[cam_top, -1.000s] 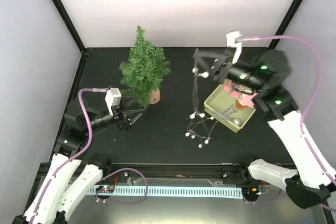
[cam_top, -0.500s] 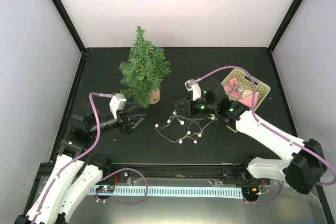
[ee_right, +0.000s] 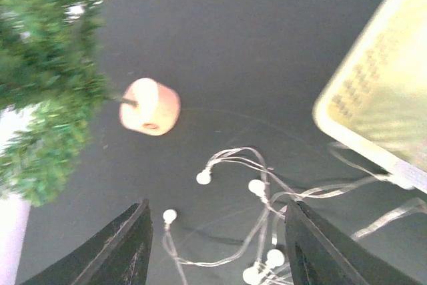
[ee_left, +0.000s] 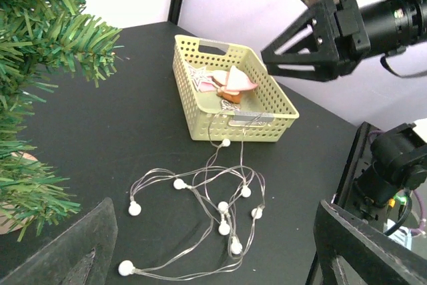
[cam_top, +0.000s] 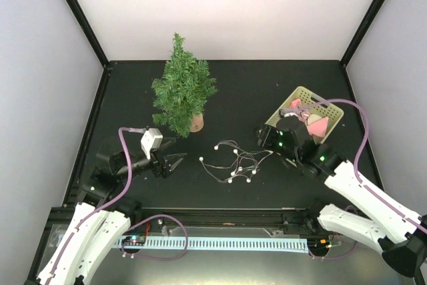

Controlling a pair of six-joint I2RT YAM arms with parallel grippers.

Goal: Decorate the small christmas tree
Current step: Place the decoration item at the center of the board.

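The light string (cam_top: 233,163) lies loose on the table (cam_top: 240,91) between my two arms, sprawled left to right, its left end just ahead of the left gripper (cam_top: 181,163). The small christmas tree (cam_top: 181,91) stands upright behind it, nearer my left arm. Both pincers are spread and empty; the right gripper (cam_top: 261,139) hangs beside the basket (cam_top: 303,91), touching nothing

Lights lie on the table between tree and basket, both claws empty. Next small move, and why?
Probably lower the right claw to the light string and pinch it: the string lies loose, that open claw faces it, with the small christmas tree alongside.
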